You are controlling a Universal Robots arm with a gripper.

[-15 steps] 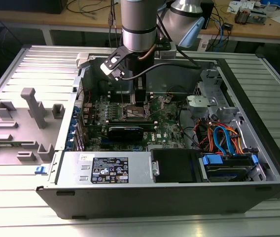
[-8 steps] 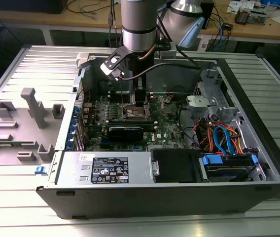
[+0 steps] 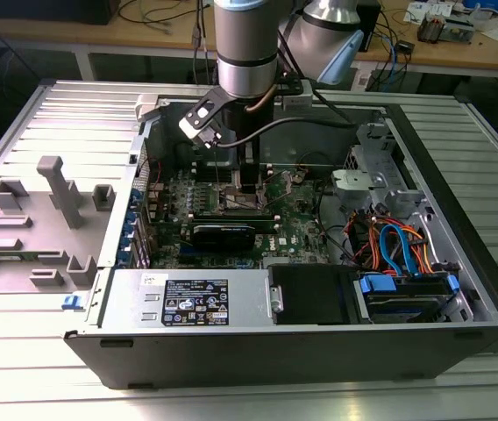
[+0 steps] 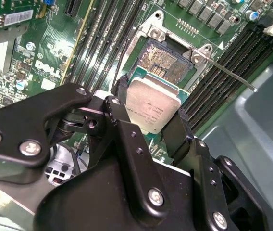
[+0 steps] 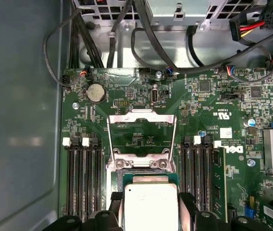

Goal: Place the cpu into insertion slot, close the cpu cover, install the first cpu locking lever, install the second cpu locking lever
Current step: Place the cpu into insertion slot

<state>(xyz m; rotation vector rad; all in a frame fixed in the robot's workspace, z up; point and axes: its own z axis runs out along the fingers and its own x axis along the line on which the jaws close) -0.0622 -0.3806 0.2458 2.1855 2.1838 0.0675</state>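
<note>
My gripper (image 4: 152,111) is shut on the cpu (image 4: 151,98), a square chip with a silver top and a green edge, with a black finger (image 4: 180,126) on each of two opposite sides. The cpu hangs over the insertion slot (image 4: 167,60), covering part of it. The slot's dark pin field and silver rim show past the chip. In the first wrist view the cpu (image 5: 151,209) sits just in front of the cpu cover (image 5: 142,120), which stands open with its window showing green board. A thin locking lever (image 4: 232,73) sticks out from the socket corner. In the exterior view the gripper (image 3: 247,189) reaches down into the open computer case.
Black memory slots (image 5: 83,178) flank the socket on both sides. Black cables (image 5: 141,33) hang past the board's edge. A long black card (image 3: 231,232), the power supply (image 3: 188,303) and a drive bay with blue and orange cables (image 3: 398,250) fill the case. A grey fixture tray (image 3: 39,219) lies at the exterior view's left.
</note>
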